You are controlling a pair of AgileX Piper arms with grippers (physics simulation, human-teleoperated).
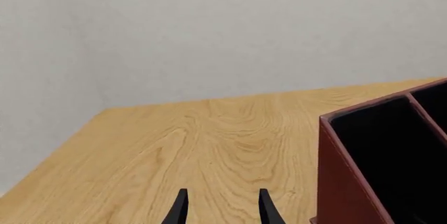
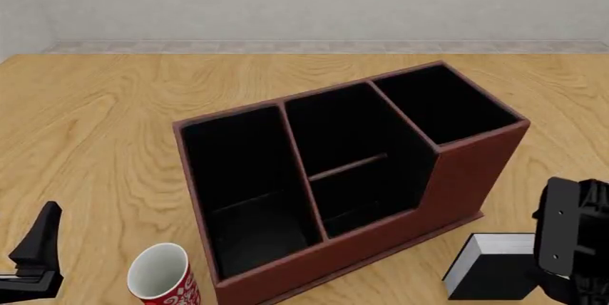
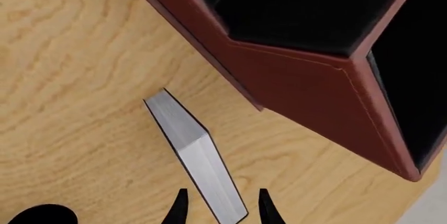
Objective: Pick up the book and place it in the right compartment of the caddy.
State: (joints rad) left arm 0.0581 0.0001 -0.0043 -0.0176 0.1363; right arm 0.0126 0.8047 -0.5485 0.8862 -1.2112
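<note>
While the caddy (image 2: 352,177) stands untouched in the middle of the table (image 2: 95,120), we find the book (image 2: 495,266) lying on the wood just beside the caddy's near right corner, directly below the right gripper (image 3: 220,205). Seen along the right fingers, the book's white page block runs as a long strip from between the fingertips out ahead of the hand, slightly slanted, so its long axis lies roughly along the reach while its thin dimension sits across the gap. The right fingers stand apart, one on each side of that strip, not visibly touching it. The right compartment (image 2: 443,105), the tallest section, lies ahead of this hand and a little to its left, beyond the step in the wall. The left gripper (image 1: 220,208), also spread and holding nothing, hangs well apart from the book, on the caddy's far side near a cup (image 2: 164,275). We judge the right arm plainly the nearer.
</note>
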